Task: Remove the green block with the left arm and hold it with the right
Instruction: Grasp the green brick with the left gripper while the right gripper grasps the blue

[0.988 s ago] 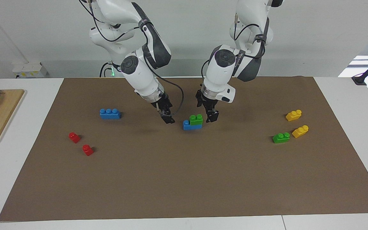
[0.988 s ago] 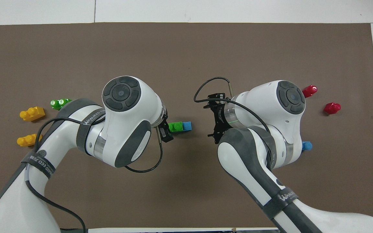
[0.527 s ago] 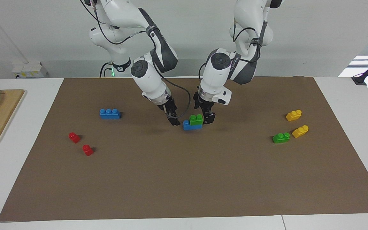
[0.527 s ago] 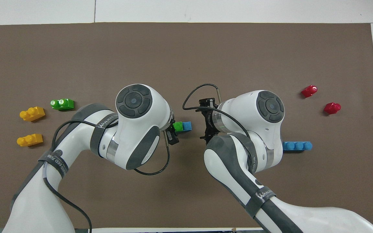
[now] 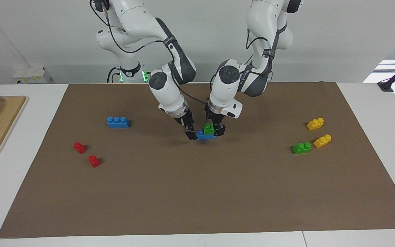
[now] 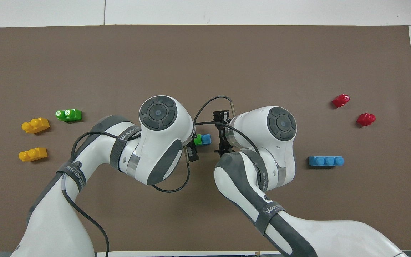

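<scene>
Facing view had the green block [image 5: 208,129] seated on one end of a blue brick [image 5: 205,137] at mid-mat, with a loose green twin [image 5: 301,148] toward the left arm's end. My left gripper [image 5: 214,130] was still above and beside the green block, fingers apart and not yet pinching. My right gripper [image 5: 190,133], also spread, sat at the blue brick's bare end. I judged the right should clamp the blue brick low and firmly first. The left should then close squarely on the green block's side walls and pull straight up without twisting, so the base would not tip or slide.
</scene>
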